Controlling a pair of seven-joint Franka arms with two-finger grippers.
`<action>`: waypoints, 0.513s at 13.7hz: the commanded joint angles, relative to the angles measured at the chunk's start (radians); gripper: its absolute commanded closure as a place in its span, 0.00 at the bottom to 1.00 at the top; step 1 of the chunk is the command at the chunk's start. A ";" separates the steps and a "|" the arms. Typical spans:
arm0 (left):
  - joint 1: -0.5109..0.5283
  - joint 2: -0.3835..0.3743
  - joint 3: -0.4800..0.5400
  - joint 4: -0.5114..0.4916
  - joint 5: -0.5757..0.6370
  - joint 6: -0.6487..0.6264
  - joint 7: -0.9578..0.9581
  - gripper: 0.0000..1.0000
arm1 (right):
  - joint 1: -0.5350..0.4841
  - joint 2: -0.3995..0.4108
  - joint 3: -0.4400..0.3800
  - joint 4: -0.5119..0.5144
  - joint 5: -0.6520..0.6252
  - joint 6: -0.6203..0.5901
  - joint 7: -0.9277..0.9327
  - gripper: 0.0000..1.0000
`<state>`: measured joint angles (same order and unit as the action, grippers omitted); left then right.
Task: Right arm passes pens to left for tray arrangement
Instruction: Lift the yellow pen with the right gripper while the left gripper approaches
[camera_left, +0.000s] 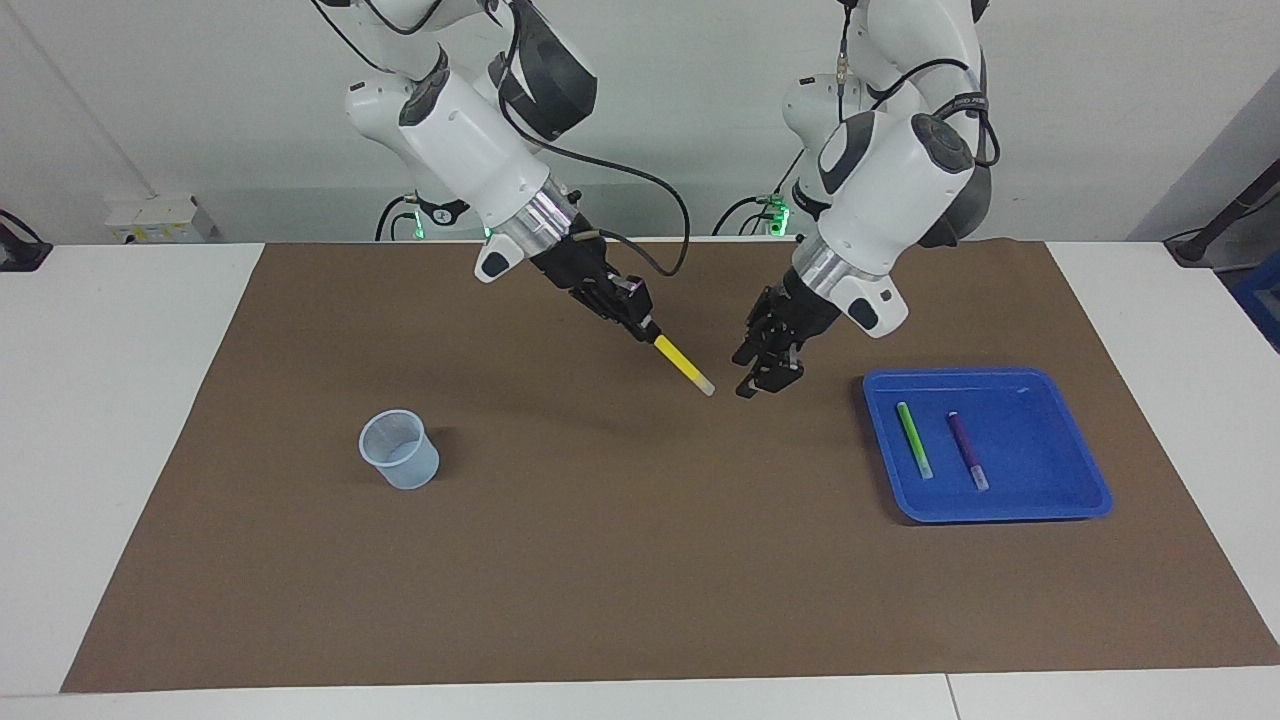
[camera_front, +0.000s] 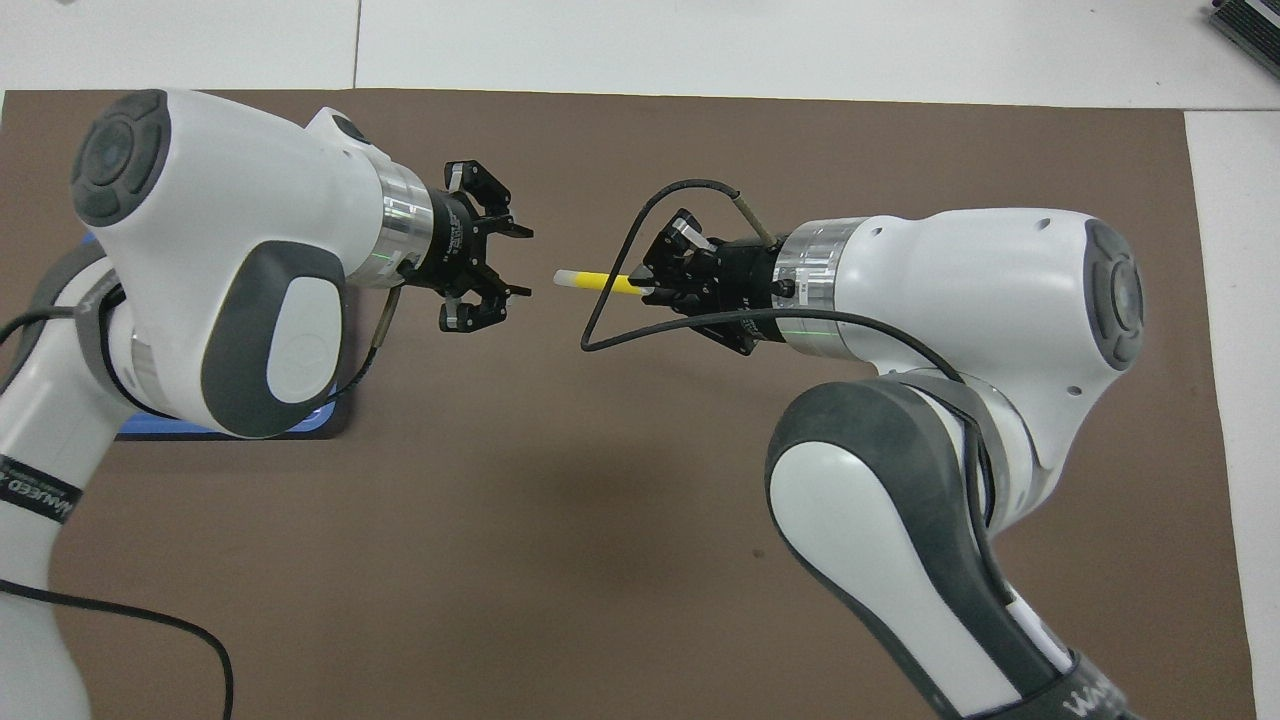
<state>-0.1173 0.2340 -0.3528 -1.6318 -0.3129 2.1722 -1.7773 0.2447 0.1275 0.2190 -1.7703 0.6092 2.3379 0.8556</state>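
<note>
The right hand (camera_left: 643, 327) is up over the middle of the counter (camera_left: 640, 560), clamped on the coloured end of the yellow pen (camera_left: 684, 364), whose pale cap points at the left hand (camera_left: 762, 375). That hand hangs just off the cap with its fingers (camera_front: 490, 298) spread wide, apparently not touching it. Beside the left hand, the blue tray (camera_left: 1085, 500) holds the green pen (camera_left: 914, 439) and purple pen (camera_left: 967, 450) side by side.
</note>
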 joint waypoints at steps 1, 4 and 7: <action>-0.045 0.022 0.012 0.020 -0.017 0.083 -0.121 0.44 | 0.001 -0.006 -0.001 -0.018 0.026 0.018 0.002 0.89; -0.093 0.022 0.012 0.000 -0.015 0.139 -0.185 0.44 | 0.001 -0.006 -0.001 -0.020 0.026 0.018 0.000 0.89; -0.101 0.022 0.012 -0.013 -0.015 0.152 -0.185 0.44 | 0.001 -0.006 -0.001 -0.023 0.026 0.018 0.000 0.89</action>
<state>-0.2036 0.2553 -0.3521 -1.6329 -0.3131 2.3044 -1.9510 0.2447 0.1275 0.2172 -1.7805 0.6092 2.3378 0.8556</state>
